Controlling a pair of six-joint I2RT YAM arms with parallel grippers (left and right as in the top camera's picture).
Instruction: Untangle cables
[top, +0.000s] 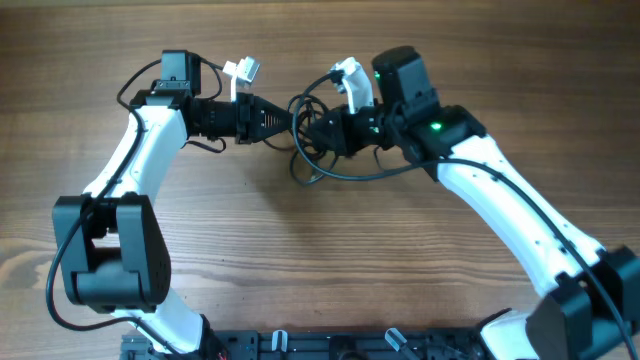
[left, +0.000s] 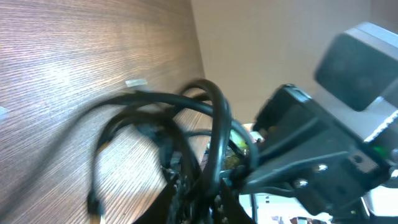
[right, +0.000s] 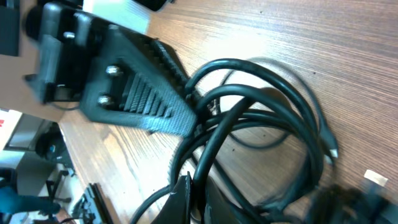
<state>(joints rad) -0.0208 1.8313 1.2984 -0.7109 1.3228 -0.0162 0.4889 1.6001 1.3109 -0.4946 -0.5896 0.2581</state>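
Observation:
The cables are a small tangle of thin black loops held up above the wooden table, between my two grippers. My left gripper points right into the tangle and my right gripper points left into it, their tips almost touching. In the left wrist view the cables arch out of my left gripper, which is shut on a strand. A loose plug hangs above the wood. In the right wrist view my right gripper is shut on one cord of the cables.
The metal end of a plug hangs with the tangle, and shows as the small white piece in the right wrist view. Bare wood lies below the tangle. A black rail runs along the table's near edge.

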